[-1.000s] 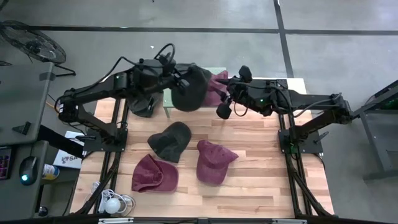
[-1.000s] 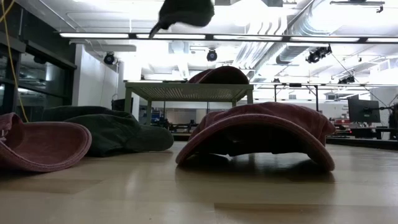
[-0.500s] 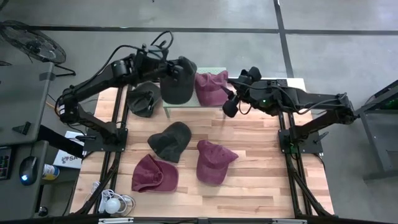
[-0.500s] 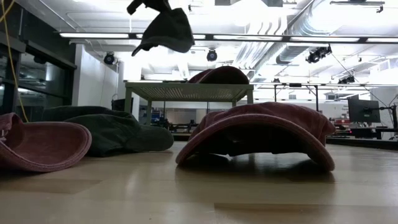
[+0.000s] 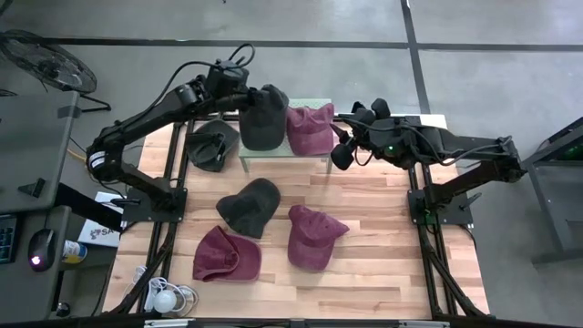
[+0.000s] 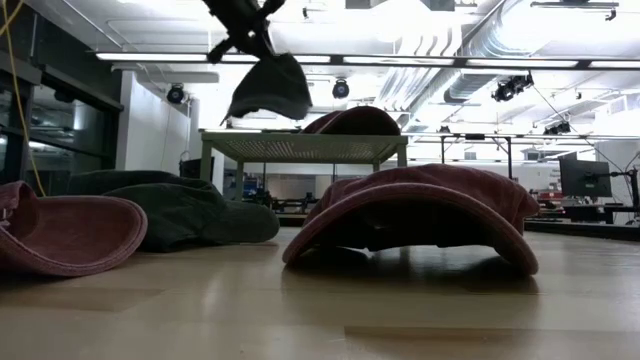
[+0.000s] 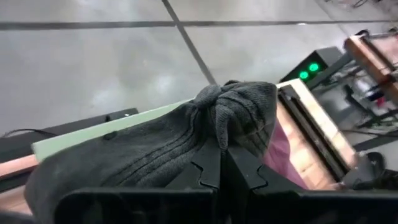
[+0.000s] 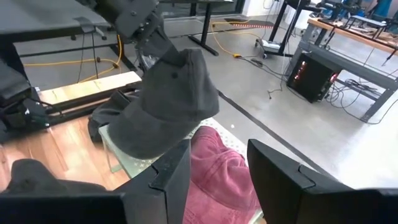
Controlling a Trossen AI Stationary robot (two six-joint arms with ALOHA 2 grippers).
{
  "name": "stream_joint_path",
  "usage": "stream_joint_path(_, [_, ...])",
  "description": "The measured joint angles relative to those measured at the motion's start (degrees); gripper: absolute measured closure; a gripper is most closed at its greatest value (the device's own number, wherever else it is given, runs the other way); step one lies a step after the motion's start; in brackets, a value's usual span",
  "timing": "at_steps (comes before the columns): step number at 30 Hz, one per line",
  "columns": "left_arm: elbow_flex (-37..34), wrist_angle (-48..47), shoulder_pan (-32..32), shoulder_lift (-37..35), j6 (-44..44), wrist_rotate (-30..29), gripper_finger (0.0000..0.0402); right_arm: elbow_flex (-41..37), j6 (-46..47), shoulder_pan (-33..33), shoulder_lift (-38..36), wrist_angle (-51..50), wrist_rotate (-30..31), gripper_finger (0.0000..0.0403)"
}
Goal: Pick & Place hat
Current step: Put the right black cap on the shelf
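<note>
My left gripper [image 5: 239, 91] is shut on a dark grey cap [image 5: 262, 117], which hangs over the green mesh stand [image 5: 314, 157] at the table's far edge. In the low view the cap [image 6: 268, 88] hangs just above the stand's top [image 6: 300, 145], left of a maroon cap [image 6: 352, 120] resting there. My right gripper [image 8: 217, 180] is open, level with that maroon cap [image 8: 217, 165] on its right side and touching nothing. My left gripper pinches a bunched fold of the grey cap's crown cloth [image 7: 233, 115] between its two shut fingers [image 7: 208, 165]. It comes from above and from the table's left [image 6: 243, 20]. The cap hangs below it with the brim lowest [image 8: 134, 146]; whether the brim touches the stand, I cannot tell.
A dark cap [image 5: 212, 144] lies on the table left of the stand. Nearer the table's middle lie another dark cap [image 5: 249, 206] and two maroon caps [image 5: 226, 253] [image 5: 314, 235]. Bare wood shows to the right of these [image 5: 392, 237].
My left gripper has gone down and slightly toward the table's left, carrying the grey cap from high above the stand to just over its top beside the maroon cap. My right gripper has drawn back a little toward the table's right.
</note>
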Motion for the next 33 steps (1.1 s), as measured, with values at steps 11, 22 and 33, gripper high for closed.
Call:
stream_joint_path(11, [-4.90, 2.29, 1.01, -0.04, -2.75, 2.54, 0.0401, 0.00, 0.74, 0.00, -0.02, -0.98, 0.00, 0.0251])
stream_joint_path(22, [-5.63, 4.92, 1.01, -0.04, -3.67, 2.98, 0.0401, 0.00, 0.74, 0.00, -0.02, -0.97, 0.00, 0.0251])
stream_joint_path(33, [-5.63, 6.22, 0.90, 3.74, -4.26, 4.10, 0.0401, 0.00, 2.03, 0.00, -0.02, -1.31, 0.01, 0.0251])
